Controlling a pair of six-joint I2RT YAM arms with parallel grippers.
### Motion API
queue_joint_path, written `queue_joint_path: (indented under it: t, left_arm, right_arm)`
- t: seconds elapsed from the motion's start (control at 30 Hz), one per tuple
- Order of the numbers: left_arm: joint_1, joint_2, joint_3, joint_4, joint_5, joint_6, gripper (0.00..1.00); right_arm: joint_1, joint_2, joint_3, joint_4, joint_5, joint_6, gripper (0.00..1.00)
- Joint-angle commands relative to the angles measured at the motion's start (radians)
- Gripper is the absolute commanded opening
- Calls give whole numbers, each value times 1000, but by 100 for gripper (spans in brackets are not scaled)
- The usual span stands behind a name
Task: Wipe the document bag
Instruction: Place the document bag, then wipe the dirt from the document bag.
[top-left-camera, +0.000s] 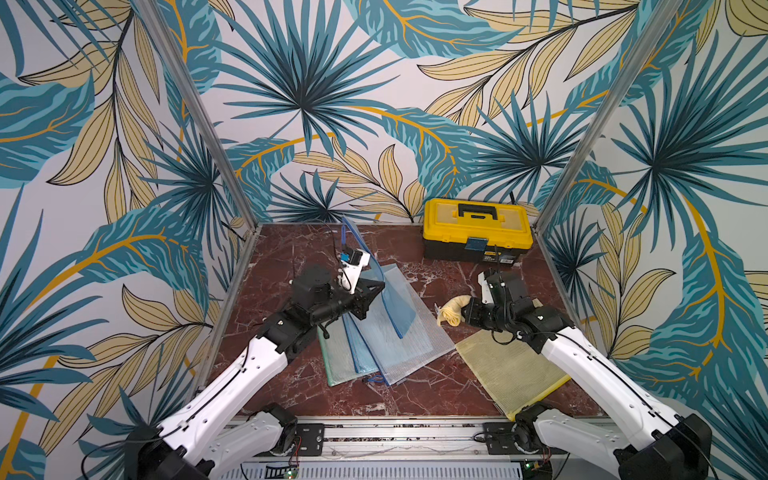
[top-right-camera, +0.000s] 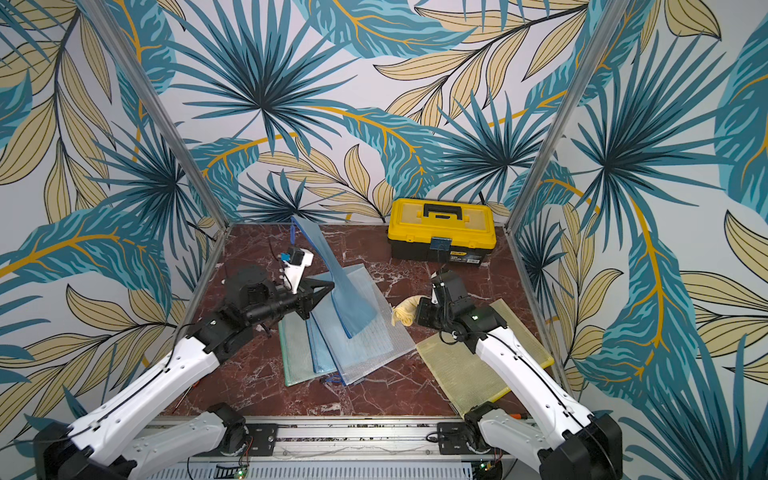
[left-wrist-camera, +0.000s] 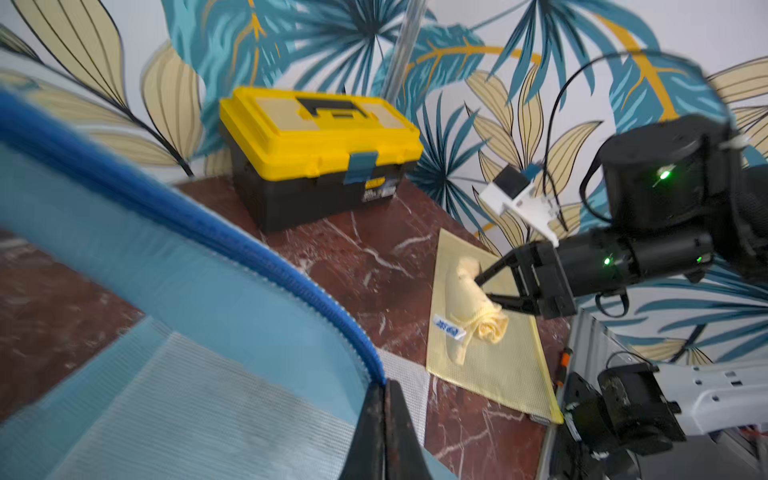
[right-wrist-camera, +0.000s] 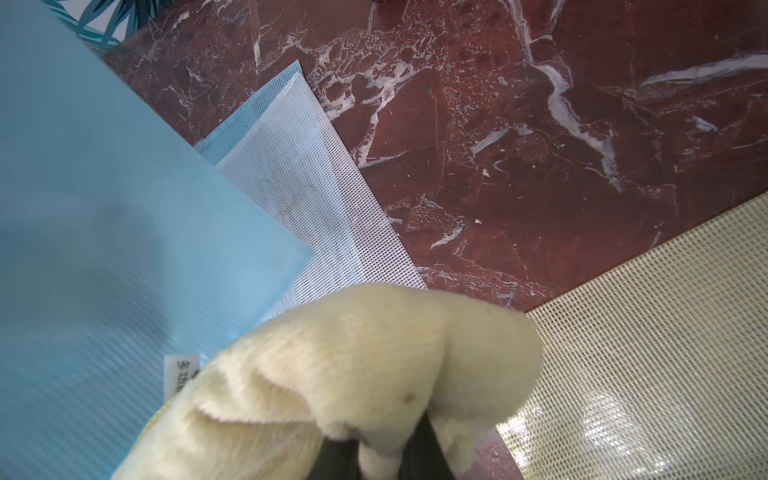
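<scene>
A translucent blue document bag (top-left-camera: 390, 299) (top-right-camera: 345, 299) with a blue zipper edge is lifted off the table and stands tilted. My left gripper (top-left-camera: 380, 286) (top-right-camera: 330, 286) is shut on its edge; in the left wrist view the jaws (left-wrist-camera: 384, 386) meet on the zipper corner of the bag (left-wrist-camera: 166, 249). My right gripper (top-left-camera: 464, 312) (top-right-camera: 417, 311) (left-wrist-camera: 484, 286) is shut on a rolled cream cloth (top-left-camera: 453, 309) (top-right-camera: 405, 311) (left-wrist-camera: 473, 299), held just right of the bag's lower end. In the right wrist view the cloth (right-wrist-camera: 353, 353) hides the jaws, with the bag (right-wrist-camera: 104, 208) close beside it.
Under the lifted bag lies a fanned stack: a white mesh bag (top-left-camera: 415, 345) (top-right-camera: 374, 349) (right-wrist-camera: 316, 199), another blue one and a green one (top-left-camera: 336, 365). A yellow mesh bag (top-left-camera: 507, 370) (top-right-camera: 457, 374) (left-wrist-camera: 490, 365) lies beneath my right arm. A yellow toolbox (top-left-camera: 478, 228) (left-wrist-camera: 320, 141) stands at the back.
</scene>
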Motion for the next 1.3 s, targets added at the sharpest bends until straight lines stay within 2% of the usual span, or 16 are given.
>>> queue_joint_path:
  t: [0.0,0.2,0.63,0.73,0.9,1.27]
  left_arm:
    - [-5,7,-51,210,136,-108,0]
    - [-8,131,-129,307,196,-161,0]
    - [-10,417,-192,344,117,-222,0]
    - [-8,480,-189,341,83,-257,0]
    - [1,545,-217,338,26,-324,0]
    - [3,612,-241,335,-4,-409,0]
  right_arm:
    - [-3,-4,-3,7,-2,-20,0]
    - [-2,24,-6,16,-15,-19,0]
    - [13,149,-8,80,-81,-8,0]
    - [39,229,3,110,-102,9,0]
    - [110,401,85,92,-44,6,0]
    - [198,797,413,9,17,0,0]
